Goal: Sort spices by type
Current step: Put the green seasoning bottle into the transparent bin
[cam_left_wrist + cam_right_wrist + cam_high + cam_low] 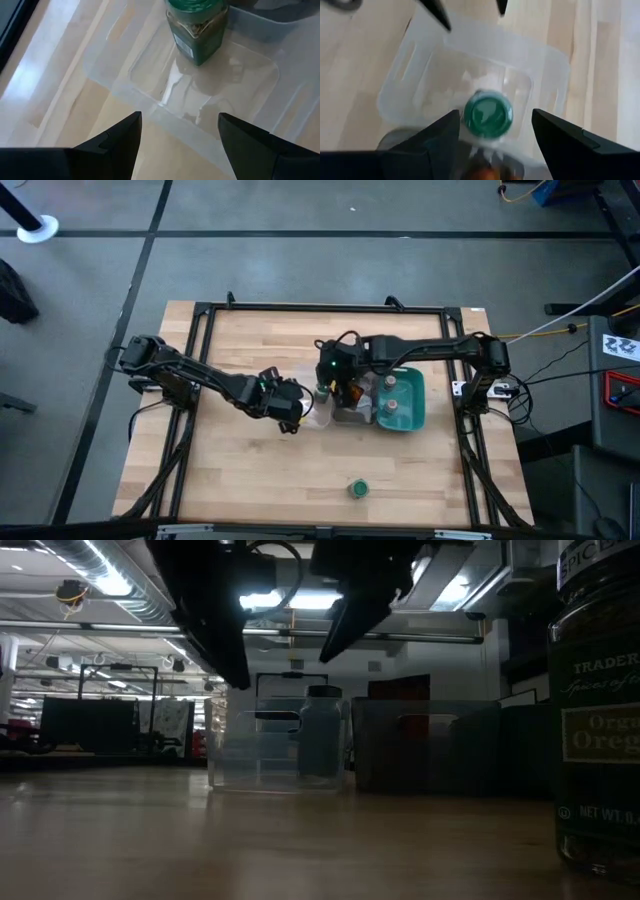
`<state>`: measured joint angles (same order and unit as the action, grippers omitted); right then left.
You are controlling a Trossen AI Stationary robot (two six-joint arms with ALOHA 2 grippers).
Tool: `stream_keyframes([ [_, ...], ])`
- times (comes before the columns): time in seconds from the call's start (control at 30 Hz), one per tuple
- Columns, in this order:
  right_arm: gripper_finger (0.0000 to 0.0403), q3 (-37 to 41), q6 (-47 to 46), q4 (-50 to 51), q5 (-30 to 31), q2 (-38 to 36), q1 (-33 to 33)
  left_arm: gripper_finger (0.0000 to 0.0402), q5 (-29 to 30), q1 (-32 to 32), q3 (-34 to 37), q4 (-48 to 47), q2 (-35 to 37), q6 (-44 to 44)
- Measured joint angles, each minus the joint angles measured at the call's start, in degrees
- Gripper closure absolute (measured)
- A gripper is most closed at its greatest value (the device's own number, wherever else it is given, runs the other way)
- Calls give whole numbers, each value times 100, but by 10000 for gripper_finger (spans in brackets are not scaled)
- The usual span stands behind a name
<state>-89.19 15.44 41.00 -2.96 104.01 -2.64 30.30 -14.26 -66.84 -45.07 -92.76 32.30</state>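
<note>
One green-lidded jar (322, 390) stands upright on the floor of the clear tray (312, 412). My right gripper (494, 112) hangs open straight above it, with the lid (487, 114) showing between the fingers, clear of them. My left gripper (180, 117) is open, low at the clear tray's left side, pointing at the jar (197, 25). A second green-lidded jar (358, 488) stands alone near the table's near edge and looms large in the low view (598, 710). Two jars with pinkish lids (392, 395) stand in the teal tray (415, 395). Something brown-orange (351, 393) lies in the grey tray (347, 415).
The clear, grey and teal trays sit side by side mid-table, under and beside both grippers. A black frame (200, 360) runs around the tabletop. Bare wood lies to the near side and left of the trays.
</note>
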Motion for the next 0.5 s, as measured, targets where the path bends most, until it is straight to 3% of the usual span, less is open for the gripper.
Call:
stream_keyframes([
  [0.27,152,-925,-1005,1679,-87,-2,274,155,247,-82,1,-318,841,-707],
  [0.5,152,-1001,-2012,2056,-888,-7,1153,155,333,-198,-1,-329,1411,-1471],
])
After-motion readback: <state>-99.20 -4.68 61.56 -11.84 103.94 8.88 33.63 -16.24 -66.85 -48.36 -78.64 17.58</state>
